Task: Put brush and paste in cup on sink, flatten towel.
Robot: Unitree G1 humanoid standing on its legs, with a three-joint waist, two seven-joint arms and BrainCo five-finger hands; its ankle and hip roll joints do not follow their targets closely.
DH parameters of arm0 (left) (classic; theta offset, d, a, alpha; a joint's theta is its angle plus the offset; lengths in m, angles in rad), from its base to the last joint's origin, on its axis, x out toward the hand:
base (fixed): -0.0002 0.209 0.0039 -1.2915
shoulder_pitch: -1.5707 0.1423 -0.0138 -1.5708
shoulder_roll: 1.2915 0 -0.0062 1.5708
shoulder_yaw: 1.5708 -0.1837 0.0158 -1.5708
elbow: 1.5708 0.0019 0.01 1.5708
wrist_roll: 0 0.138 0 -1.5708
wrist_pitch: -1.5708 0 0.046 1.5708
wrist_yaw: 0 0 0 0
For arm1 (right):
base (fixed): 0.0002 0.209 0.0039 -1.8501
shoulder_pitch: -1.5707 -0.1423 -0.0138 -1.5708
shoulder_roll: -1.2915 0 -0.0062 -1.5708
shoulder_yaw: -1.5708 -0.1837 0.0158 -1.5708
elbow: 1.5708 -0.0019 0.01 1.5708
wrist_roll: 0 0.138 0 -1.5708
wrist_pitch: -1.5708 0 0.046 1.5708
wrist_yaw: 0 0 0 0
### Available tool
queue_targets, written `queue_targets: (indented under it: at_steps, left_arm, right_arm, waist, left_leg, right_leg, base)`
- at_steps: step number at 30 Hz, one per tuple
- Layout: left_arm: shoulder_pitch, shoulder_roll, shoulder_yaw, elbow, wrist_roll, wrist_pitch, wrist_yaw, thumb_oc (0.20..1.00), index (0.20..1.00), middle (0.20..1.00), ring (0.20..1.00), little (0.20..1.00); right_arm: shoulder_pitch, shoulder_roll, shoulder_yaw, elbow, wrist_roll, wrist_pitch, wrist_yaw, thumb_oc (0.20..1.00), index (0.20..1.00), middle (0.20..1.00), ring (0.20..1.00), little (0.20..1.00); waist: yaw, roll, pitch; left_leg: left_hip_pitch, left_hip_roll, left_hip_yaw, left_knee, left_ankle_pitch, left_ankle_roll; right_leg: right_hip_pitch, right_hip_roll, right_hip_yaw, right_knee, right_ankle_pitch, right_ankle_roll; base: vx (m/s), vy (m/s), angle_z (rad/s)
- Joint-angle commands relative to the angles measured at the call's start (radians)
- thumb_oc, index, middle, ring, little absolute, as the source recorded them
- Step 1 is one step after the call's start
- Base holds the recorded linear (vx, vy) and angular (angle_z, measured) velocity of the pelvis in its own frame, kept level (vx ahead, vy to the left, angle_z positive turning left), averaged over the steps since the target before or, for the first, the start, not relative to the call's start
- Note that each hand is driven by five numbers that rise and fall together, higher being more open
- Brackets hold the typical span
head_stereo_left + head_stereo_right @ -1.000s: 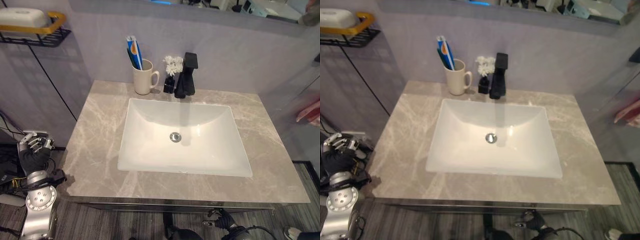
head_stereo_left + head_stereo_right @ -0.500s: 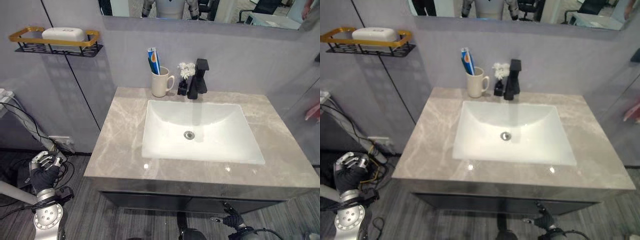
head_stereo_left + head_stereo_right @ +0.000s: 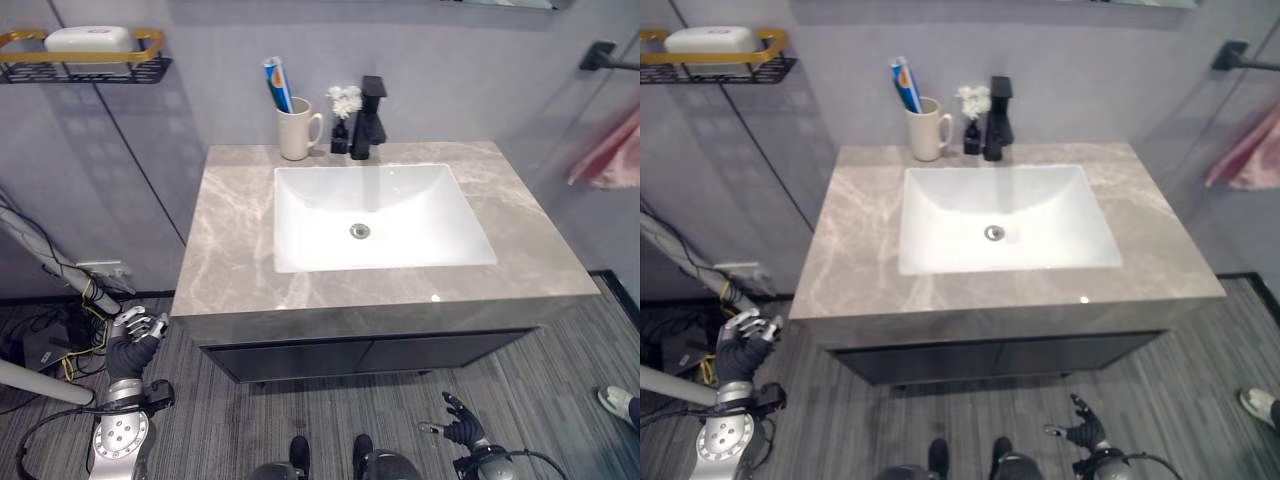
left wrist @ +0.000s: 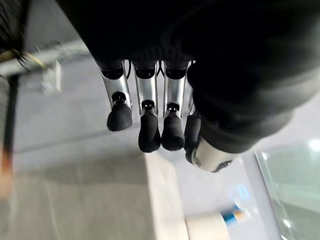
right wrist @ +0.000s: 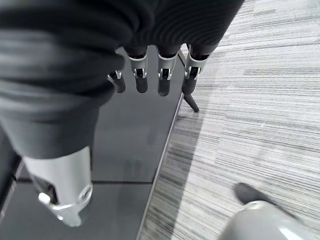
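A cream cup (image 3: 293, 136) stands at the back of the grey marble counter (image 3: 235, 240), left of the black tap (image 3: 368, 122). A blue toothbrush and a tube of paste (image 3: 275, 86) stand upright in it. A pink towel (image 3: 606, 152) hangs bunched at the far right, below a black wall bar (image 3: 602, 54). My left hand (image 3: 134, 337) hangs low beside the cabinet's left side, nearly closed and empty. My right hand (image 3: 456, 421) hangs low in front of the cabinet, fingers spread, holding nothing.
The white basin (image 3: 380, 214) is sunk in the middle of the counter. A small black pot of white flowers stands between cup and tap. A wall shelf with a soap bar (image 3: 85, 45) hangs at upper left. A person's shoe (image 3: 618, 402) shows on the floor at right.
The camera has pulled back and turned right, so the vanity looks smaller and the pink towel and its bar show more fully. Both hands stay low and empty.
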Motion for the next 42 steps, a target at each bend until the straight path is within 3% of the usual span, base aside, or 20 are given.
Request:
queue_targets:
  at_steps: [1, 3, 4, 5, 8, 9, 11, 16, 17, 18, 20, 21, 24, 29, 30, 33, 35, 36, 39, 42]
  left_arm:
    - [-0.024, 0.068, 0.015, -0.132, 0.000, -0.058, -0.029, 0.200, 0.200, 0.200, 0.200, 0.200]
    - [-0.030, 0.080, 0.005, -0.136, -0.006, -0.065, -0.037, 0.294, 0.294, 0.294, 0.294, 0.294]
    - [-0.033, 0.104, 0.005, -0.170, -0.007, -0.077, -0.048, 0.357, 0.357, 0.357, 0.357, 0.357]
    - [-0.038, 0.112, -0.004, -0.179, -0.008, -0.079, -0.055, 0.398, 0.398, 0.398, 0.398, 0.398]
    - [-0.046, 0.124, 0.002, -0.203, -0.018, -0.092, -0.055, 0.467, 0.467, 0.467, 0.467, 0.467]
    - [-0.047, 0.125, -0.001, -0.205, -0.026, -0.096, -0.058, 0.479, 0.479, 0.479, 0.479, 0.479]
    - [-0.059, 0.126, -0.018, -0.201, -0.041, -0.107, -0.064, 0.523, 0.523, 0.523, 0.523, 0.523]
    - [-0.099, 0.127, -0.079, -0.172, -0.062, -0.111, -0.071, 0.583, 0.583, 0.583, 0.583, 0.583]
    - [-0.107, 0.124, -0.092, -0.165, -0.062, -0.111, -0.072, 0.649, 0.649, 0.649, 0.649, 0.649]
    - [-0.113, 0.121, -0.103, -0.152, -0.065, -0.111, -0.075, 0.661, 0.661, 0.661, 0.661, 0.661]
    - [-0.132, 0.111, -0.131, -0.136, -0.066, -0.109, -0.079, 0.774, 0.774, 0.774, 0.774, 0.774]
    - [-0.132, 0.111, -0.131, -0.136, -0.066, -0.109, -0.079, 0.774, 0.774, 0.774, 0.774, 0.774]
    - [-0.161, 0.093, -0.184, -0.101, -0.063, -0.104, -0.089, 1.000, 1.000, 1.000, 1.000, 1.000]
    - [-0.157, 0.088, -0.231, -0.066, -0.045, -0.095, -0.102, 1.000, 1.000, 1.000, 1.000, 1.000]
    - [-0.146, 0.084, -0.245, -0.047, -0.053, -0.089, -0.112, 1.000, 1.000, 1.000, 1.000, 1.000]
    - [-0.136, 0.088, -0.247, -0.032, -0.054, -0.092, -0.121, 1.000, 1.000, 1.000, 1.000, 1.000]
    - [-0.123, 0.092, -0.254, -0.032, -0.055, -0.087, -0.122, 1.000, 1.000, 1.000, 1.000, 1.000]
    - [-0.118, 0.088, -0.264, -0.011, -0.053, -0.081, -0.122, 1.000, 1.000, 1.000, 1.000, 1.000]
    - [-0.092, 0.093, -0.268, 0.000, -0.061, -0.085, -0.141, 1.000, 1.000, 1.000, 1.000, 1.000]
    - [-0.078, 0.102, -0.292, 0.012, -0.070, -0.084, -0.162, 1.000, 1.000, 1.000, 1.000, 1.000]
  right_arm:
    - [-0.023, -0.006, -0.004, -0.036, -0.005, -0.031, -0.031, 1.000, 1.000, 1.000, 1.000, 1.000]
    - [-0.022, -0.006, -0.001, -0.042, -0.009, -0.034, -0.030, 1.000, 1.000, 1.000, 1.000, 1.000]
    - [-0.015, -0.009, -0.001, -0.058, -0.016, -0.038, -0.028, 1.000, 1.000, 1.000, 1.000, 1.000]
    - [-0.011, -0.012, 0.002, -0.064, -0.020, -0.041, -0.027, 1.000, 1.000, 1.000, 1.000, 1.000]
    - [-0.009, -0.024, 0.005, -0.080, -0.035, -0.042, -0.036, 1.000, 1.000, 1.000, 1.000, 1.000]
    - [-0.004, -0.029, 0.006, -0.086, -0.038, -0.043, -0.039, 1.000, 1.000, 1.000, 1.000, 1.000]
    - [0.008, -0.041, -0.001, -0.099, -0.042, -0.047, -0.041, 1.000, 1.000, 1.000, 1.000, 1.000]
    - [0.021, -0.080, -0.033, -0.145, -0.034, -0.057, -0.058, 1.000, 1.000, 1.000, 1.000, 1.000]
    - [0.025, -0.084, -0.043, -0.162, -0.032, -0.061, -0.064, 1.000, 1.000, 1.000, 1.000, 1.000]
    - [0.026, -0.087, -0.048, -0.173, -0.031, -0.065, -0.068, 1.000, 1.000, 1.000, 1.000, 1.000]
    - [0.028, -0.096, -0.060, -0.196, -0.024, -0.073, -0.072, 1.000, 1.000, 1.000, 1.000, 1.000]
    - [0.028, -0.096, -0.060, -0.196, -0.024, -0.073, -0.072, 1.000, 1.000, 1.000, 1.000, 1.000]
    - [0.032, -0.106, -0.075, -0.226, -0.009, -0.084, -0.076, 1.000, 1.000, 1.000, 1.000, 1.000]
    - [0.015, -0.107, -0.062, -0.238, -0.004, -0.098, -0.076, 1.000, 1.000, 1.000, 1.000, 1.000]
    - [-0.002, -0.101, -0.040, -0.250, -0.006, -0.100, -0.071, 1.000, 1.000, 1.000, 1.000, 1.000]
    - [-0.005, -0.102, -0.029, -0.245, -0.001, -0.105, -0.060, 1.000, 1.000, 1.000, 1.000, 1.000]
    - [-0.032, -0.101, -0.007, -0.234, 0.007, -0.106, -0.066, 1.000, 1.000, 1.000, 1.000, 1.000]
    - [-0.047, -0.101, 0.009, -0.224, 0.002, -0.102, -0.066, 1.000, 1.000, 1.000, 1.000, 1.000]
    - [-0.036, -0.106, -0.006, -0.218, 0.007, -0.099, -0.059, 1.000, 1.000, 1.000, 1.000, 1.000]
    - [-0.046, -0.103, -0.020, -0.206, 0.002, -0.094, -0.071, 1.000, 1.000, 1.000, 1.000, 1.000]
  waist:
    - [0.019, -0.007, 0.012]
    - [0.023, -0.010, 0.011]
    - [0.034, -0.015, 0.013]
    - [0.045, -0.023, 0.009]
    - [0.091, -0.036, 0.013]
    - [0.093, -0.036, 0.017]
    - [0.081, -0.039, 0.018]
    - [0.052, -0.030, 0.023]
    - [0.048, -0.029, 0.023]
    - [0.040, -0.028, 0.023]
    - [0.035, -0.027, 0.024]
    - [0.035, -0.027, 0.024]
    - [0.029, -0.020, 0.031]
    - [0.038, -0.019, 0.036]
    - [0.048, -0.026, 0.040]
    - [0.048, -0.032, 0.039]
    - [0.084, -0.045, 0.055]
    - [0.105, -0.046, 0.067]
    - [0.081, -0.025, 0.054]
    - [0.057, -0.017, 0.054]
  left_leg:
    - [0.071, -0.042, 0.044, -0.011, -0.089, -0.022]
    - [0.069, -0.041, 0.063, -0.012, -0.089, -0.021]
    - [0.047, -0.034, 0.109, 0.003, -0.090, -0.015]
    - [0.046, -0.039, 0.119, 0.010, -0.117, -0.018]
    - [0.013, -0.003, 0.214, 0.039, -0.119, -0.038]
    - [0.011, 0.013, 0.226, 0.042, -0.111, -0.046]
    - [0.004, 0.030, 0.234, 0.043, -0.102, -0.057]
    - [-0.014, 0.073, 0.259, 0.037, -0.059, -0.094]
    - [-0.011, 0.075, 0.253, 0.031, -0.053, -0.100]
    - [-0.010, 0.076, 0.243, 0.026, -0.048, -0.105]
    - [-0.009, 0.070, 0.209, 0.021, -0.041, -0.117]
    - [-0.009, 0.070, 0.209, 0.021, -0.041, -0.117]
    - [-0.033, 0.049, 0.110, 0.013, -0.011, -0.127]
    - [-0.056, -0.021, -0.109, 0.023, -0.015, -0.129]
    - [-0.065, -0.052, -0.189, 0.054, -0.030, -0.129]
    - [-0.062, -0.052, -0.184, 0.084, -0.048, -0.125]
    - [-0.097, -0.081, -0.312, 0.191, -0.048, -0.127]
    - [-0.102, -0.105, -0.435, 0.215, -0.047, -0.131]
    - [-0.059, -0.071, -0.377, 0.142, -0.060, -0.123]
    - [-0.022, -0.092, -0.340, 0.121, -0.089, -0.096]
  right_leg:
    - [0.059, -0.056, -0.069, -0.029, 0.117, 0.061]
    - [0.066, -0.060, -0.063, -0.023, 0.121, 0.067]
    - [0.089, -0.071, -0.084, 0.004, 0.117, 0.075]
    - [0.111, -0.079, -0.087, 0.002, 0.098, 0.094]
    - [0.148, -0.084, -0.205, -0.100, 0.060, 0.085]
    - [0.143, -0.077, -0.208, -0.112, 0.052, 0.082]
    - [0.142, -0.043, -0.166, -0.147, 0.029, 0.073]
    - [0.148, 0.018, -0.135, -0.212, -0.005, 0.042]
    - [0.150, 0.027, -0.126, -0.223, -0.007, 0.038]
    - [0.151, 0.036, -0.115, -0.233, -0.011, 0.034]
    - [0.154, 0.050, -0.092, -0.253, -0.009, 0.029]
    - [0.154, 0.050, -0.092, -0.253, -0.009, 0.029]
    - [0.149, 0.076, -0.061, -0.294, 0.020, 0.012]
    - [0.132, 0.113, 0.027, -0.318, 0.038, -0.001]
    - [0.115, 0.130, 0.082, -0.320, 0.046, -0.001]
    - [0.117, 0.139, 0.118, -0.333, 0.057, -0.002]
    - [0.112, 0.150, 0.182, -0.318, 0.058, -0.010]
    - [0.115, 0.159, 0.242, -0.299, 0.055, -0.010]
    - [0.112, 0.155, 0.245, -0.297, 0.054, 0.001]
    - [0.091, 0.138, 0.280, -0.280, 0.067, 0.018]
  base:
    - [-0.07, -0.027, -1.16]
    - [-0.08, -0.040, -1.12]
    - [-0.05, -0.077, -0.81]
    - [-0.09, -0.124, -0.75]
    - [-0.09, -0.177, -1.68]
    - [-0.05, -0.176, -1.57]
    - [-0.02, -0.208, -0.87]
    - [-0.04, -0.184, -0.24]
    - [0.00, -0.141, -0.35]
    - [0.00, -0.140, -0.34]
    - [0.00, -0.092, -0.24]
    - [0.00, -0.074, -0.27]
    - [-0.08, -0.080, -0.21]
    - [-0.02, -0.053, -0.41]
    - [-0.03, -0.045, -0.98]
    - [0.00, -0.006, -1.01]
    - [-0.01, 0.066, -0.57]
    - [-0.01, 0.100, -0.99]
    - [0.00, 0.142, -1.63]
    - [-0.03, 0.215, -0.29]
